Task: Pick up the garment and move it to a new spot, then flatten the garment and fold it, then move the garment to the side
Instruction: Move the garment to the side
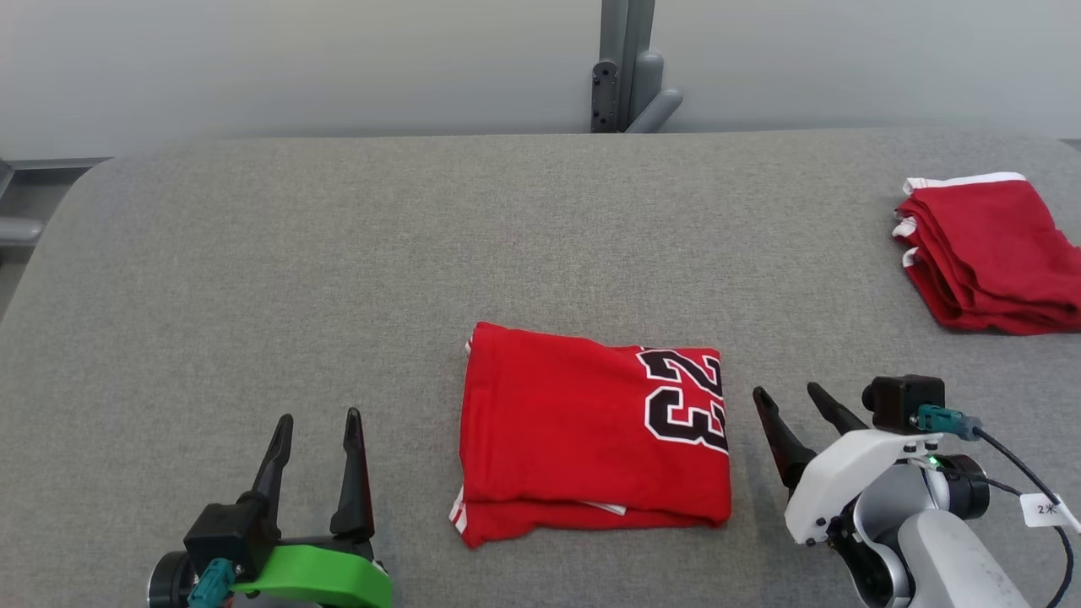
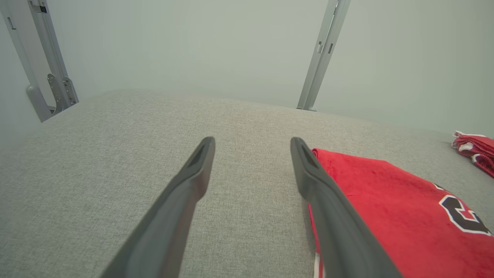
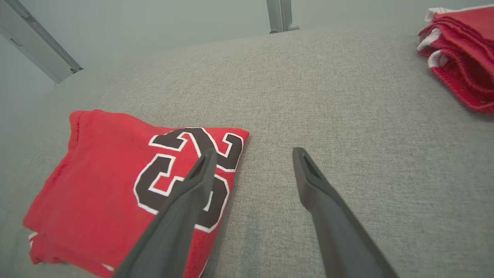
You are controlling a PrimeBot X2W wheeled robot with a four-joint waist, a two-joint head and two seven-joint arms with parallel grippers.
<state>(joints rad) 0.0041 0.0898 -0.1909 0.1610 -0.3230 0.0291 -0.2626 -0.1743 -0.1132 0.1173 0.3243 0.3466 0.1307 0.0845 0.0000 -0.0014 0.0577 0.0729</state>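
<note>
While the left claw [image 1: 319,415] and right claw [image 1: 785,389] stand spread apart and empty, the folded red garment [image 1: 591,431] lies flat on the grey table [image 1: 338,253] between them, nearer the right one; farther off right sits another red pile [image 1: 988,253].

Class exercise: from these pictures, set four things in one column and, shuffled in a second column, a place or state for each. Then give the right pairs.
1. numbered red jersey
2. red garment stack
3. left gripper
4. right gripper

A. far right of the table
B. open, right of the jersey
C. folded, middle front
D. open, left of the jersey

Pairs: 1-C, 2-A, 3-D, 4-B
</note>
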